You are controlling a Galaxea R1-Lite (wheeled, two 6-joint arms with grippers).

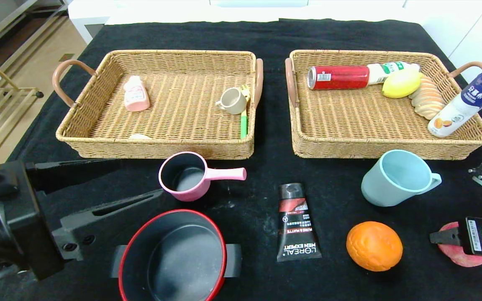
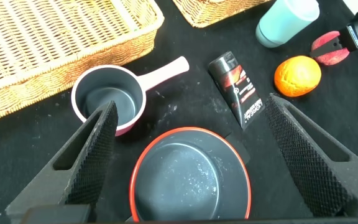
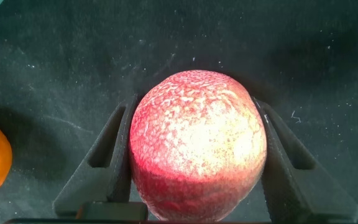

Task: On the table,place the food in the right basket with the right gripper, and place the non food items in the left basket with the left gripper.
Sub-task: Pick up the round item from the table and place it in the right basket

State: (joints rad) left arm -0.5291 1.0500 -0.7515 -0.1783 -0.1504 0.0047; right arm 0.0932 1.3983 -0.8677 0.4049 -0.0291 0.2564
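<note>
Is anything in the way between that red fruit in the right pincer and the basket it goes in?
Yes: the light blue mug stands between the red apple, held by the right pincer, and the right basket.

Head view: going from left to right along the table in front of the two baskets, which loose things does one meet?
Red-rimmed pot → pink saucepan → L'Oreal tube → orange → light blue mug → red apple, between the jaws of the right gripper.
</note>
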